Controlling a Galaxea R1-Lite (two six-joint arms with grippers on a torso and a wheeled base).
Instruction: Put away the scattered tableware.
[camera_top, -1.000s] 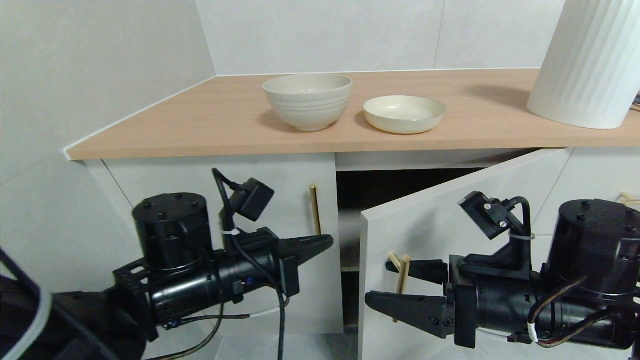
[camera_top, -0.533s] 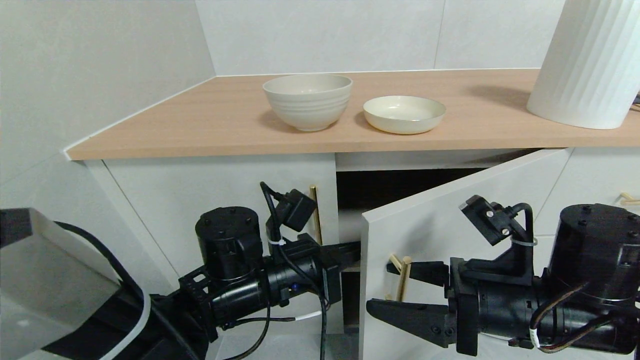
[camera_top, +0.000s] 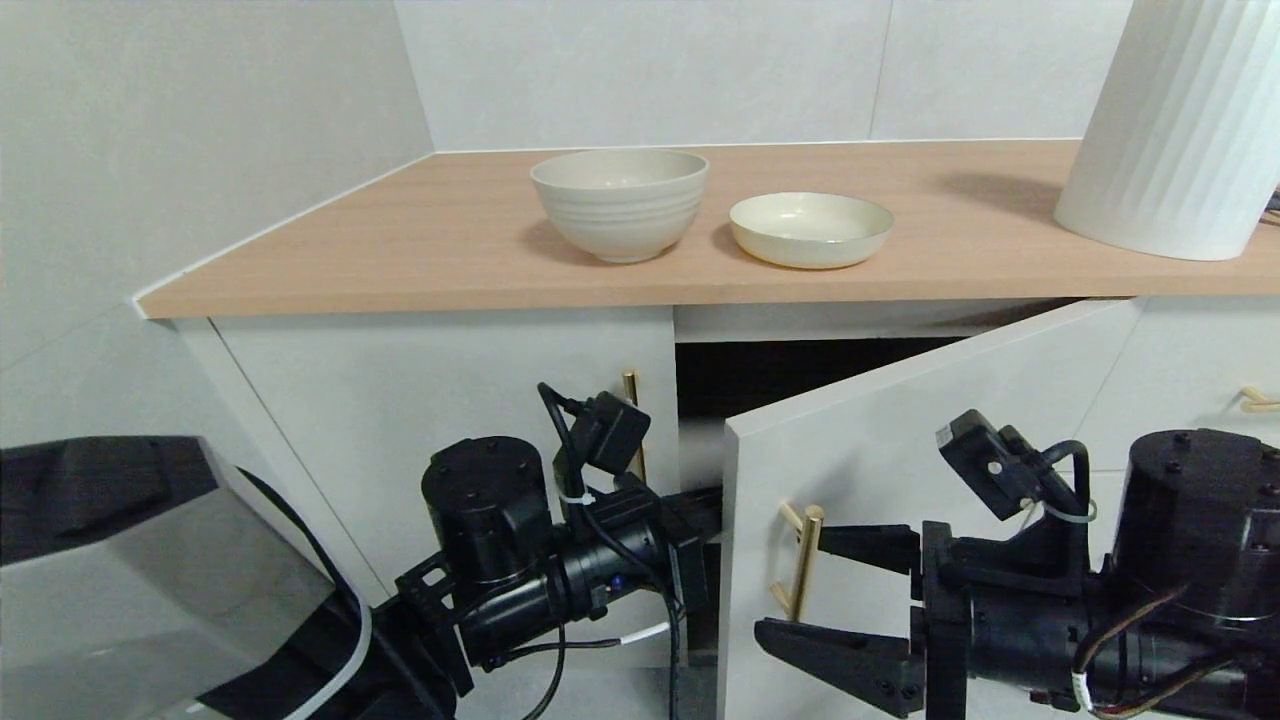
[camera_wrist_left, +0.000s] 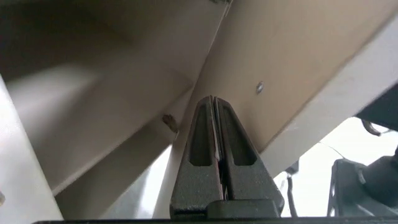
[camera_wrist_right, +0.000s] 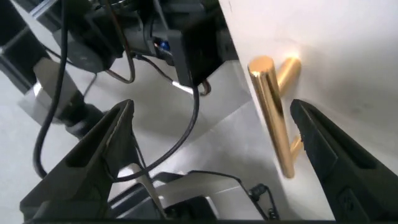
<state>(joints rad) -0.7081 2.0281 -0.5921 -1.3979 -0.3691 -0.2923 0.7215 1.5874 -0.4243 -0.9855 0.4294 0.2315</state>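
Before me, a wood-topped bench (camera_top: 400, 250) meets a pale tiled wall (camera_top: 640, 70). A tall white ribbed vessel (camera_top: 1180, 130) stands at its right end. Below: one cabinet door (camera_top: 900, 420) ajar, brass bar handle (camera_top: 803, 560) upright; adjacent door (camera_top: 440, 390) closed.

- We see a pale brown wood-grain countertop (camera_top: 450, 240), smooth and matt.
- The deep cream ceramic bowl (camera_top: 620, 205) looks glazed with a soft sheen, and its wall is ribbed. The shallow cream ceramic dish (camera_top: 810, 228) shines more.
- The tall white fluted container (camera_top: 1180, 130) reads to us as matt.
- The white cabinet door (camera_top: 900, 400) is smooth and matt.
- Its gold bar handle (camera_wrist_right: 273, 118) is polished metal.
- The left gripper (camera_wrist_left: 213, 102) and right gripper (camera_wrist_right: 212, 106) both look like matt black plastic.
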